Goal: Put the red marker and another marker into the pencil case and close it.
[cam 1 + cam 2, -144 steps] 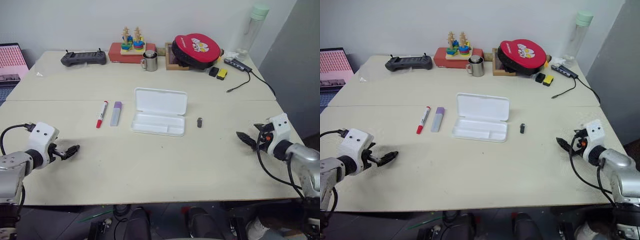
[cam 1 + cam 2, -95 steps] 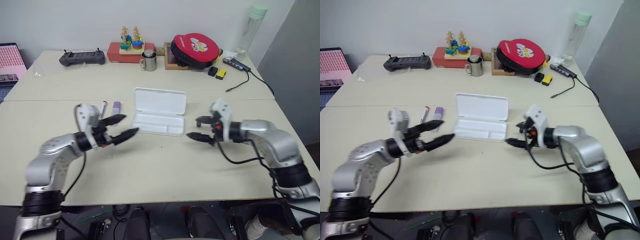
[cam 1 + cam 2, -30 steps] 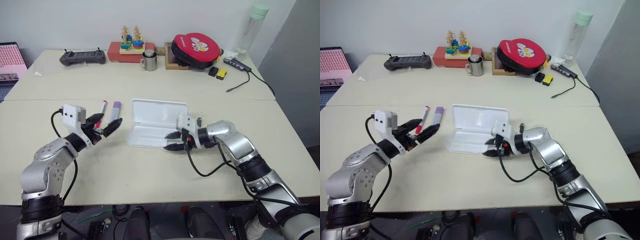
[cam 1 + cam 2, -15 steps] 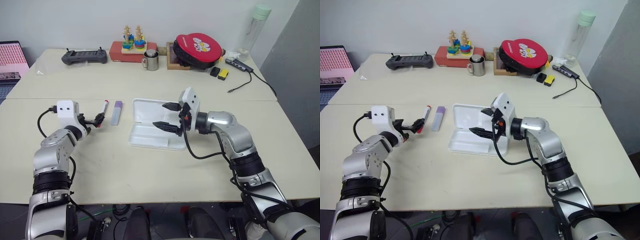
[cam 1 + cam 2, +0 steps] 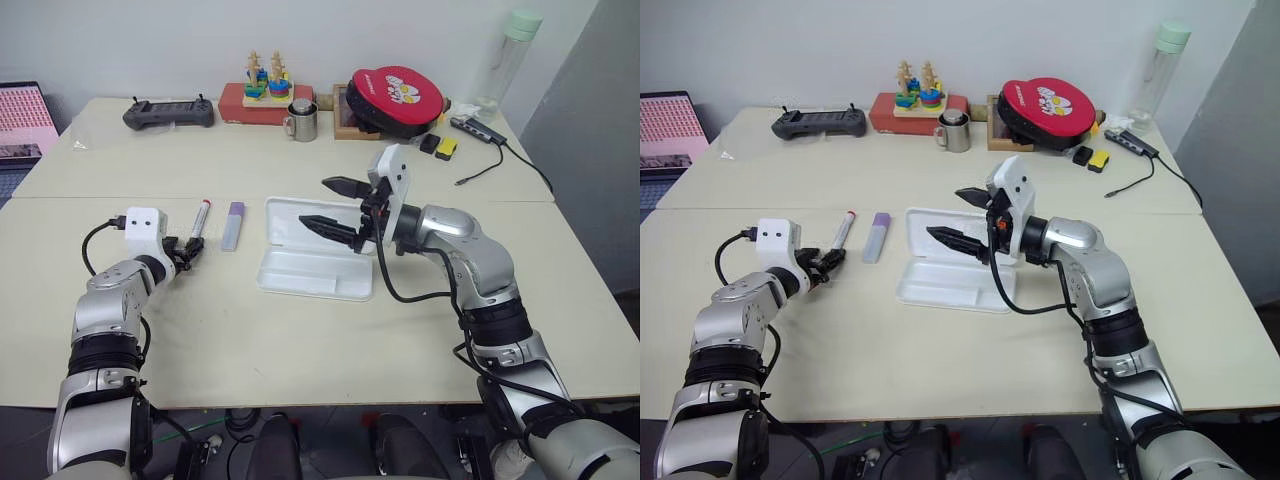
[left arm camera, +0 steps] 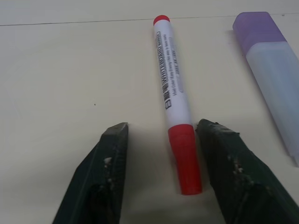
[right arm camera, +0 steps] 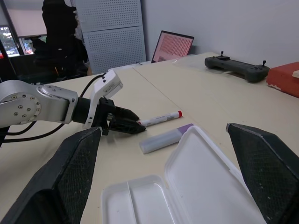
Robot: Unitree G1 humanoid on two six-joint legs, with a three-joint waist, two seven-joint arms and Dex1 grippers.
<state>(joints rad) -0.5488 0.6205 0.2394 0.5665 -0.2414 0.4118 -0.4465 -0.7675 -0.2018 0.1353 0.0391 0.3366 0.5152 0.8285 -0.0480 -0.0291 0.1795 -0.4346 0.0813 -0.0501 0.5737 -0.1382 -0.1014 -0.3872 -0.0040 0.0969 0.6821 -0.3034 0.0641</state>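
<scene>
One red marker (image 6: 174, 102) between left fingers (image 6: 112, 177).

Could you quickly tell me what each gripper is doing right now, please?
Left gripper: open, fingers either side of the red marker's cap on the table, not yet clamped.
Right gripper: open, holding nothing, above the open pencil case.

Purple marker (image 5: 233, 226) just beside red marker (image 5: 197, 221), other things elsewhere on the table (image 5: 200, 320).
</scene>
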